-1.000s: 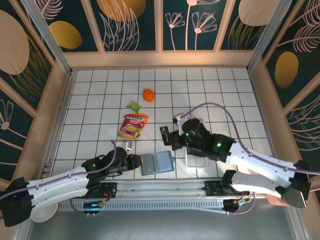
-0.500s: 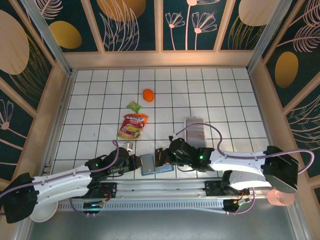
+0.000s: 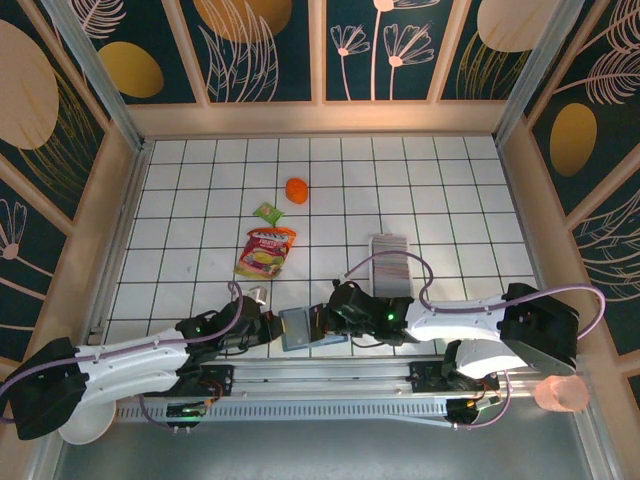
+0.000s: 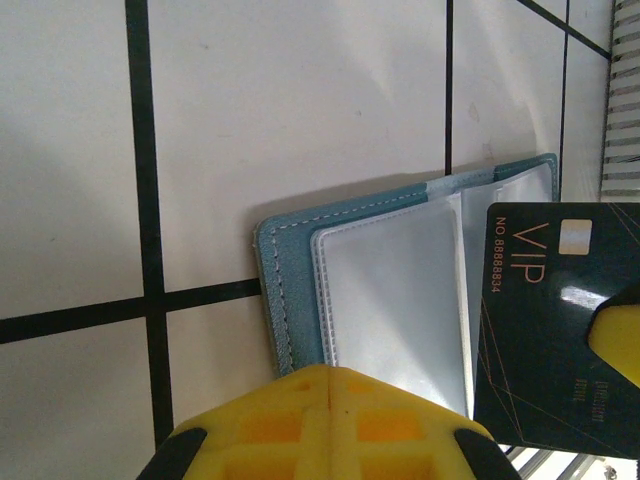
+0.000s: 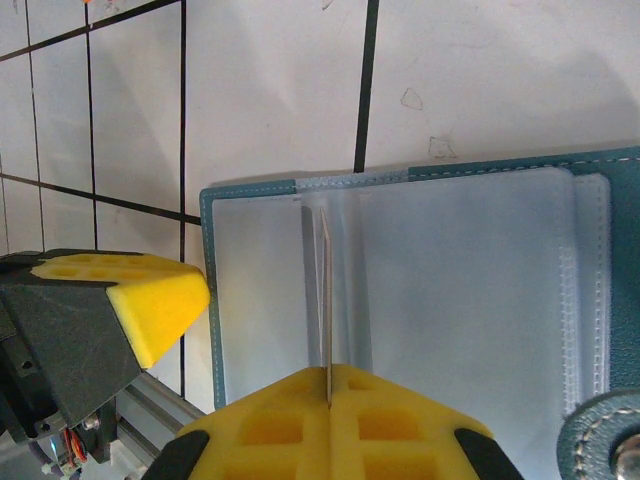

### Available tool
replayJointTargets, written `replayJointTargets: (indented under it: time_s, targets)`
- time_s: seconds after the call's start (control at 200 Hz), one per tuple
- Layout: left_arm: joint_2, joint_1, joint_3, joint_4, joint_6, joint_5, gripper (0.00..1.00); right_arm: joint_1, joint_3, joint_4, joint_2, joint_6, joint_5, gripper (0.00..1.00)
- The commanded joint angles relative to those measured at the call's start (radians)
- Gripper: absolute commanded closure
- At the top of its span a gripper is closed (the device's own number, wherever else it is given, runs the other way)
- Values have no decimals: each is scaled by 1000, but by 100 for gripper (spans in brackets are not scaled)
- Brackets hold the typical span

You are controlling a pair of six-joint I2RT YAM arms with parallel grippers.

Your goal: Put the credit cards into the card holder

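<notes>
Teal card holder [image 3: 298, 328] lies open at the near edge of the tabletop [image 3: 200, 200]; the right jaws, arrived from the credit cards [image 3: 392, 258], pinch a dark VIP card [image 4: 545, 320] over its clear pocket [image 5: 460, 300], and the left jaws have just clenched at its left edge, so insertion seems next.

My pads [image 4: 300, 420] are yellow. The card holder [image 4: 285, 290] is teal with pale stitching and grey-blue pockets; the card [image 4: 540, 330] is black with gold VIP lettering. The table [image 3: 200, 190] is white, black-gridded.
</notes>
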Motion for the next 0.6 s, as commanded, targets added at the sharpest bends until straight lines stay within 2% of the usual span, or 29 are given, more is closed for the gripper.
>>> replayJointTargets:
  time_s: [0.0, 0.205, 0.596]
  targets:
    - [6, -5, -9, 24, -6, 9, 100, 6, 5, 41, 8, 17, 41, 100]
    - [8, -5, -16, 14, -6, 0, 100, 7, 3, 73, 8, 27, 30, 100]
    - [9, -5, -27, 15, -7, -5, 100, 6, -13, 21, 11, 38, 63, 100]
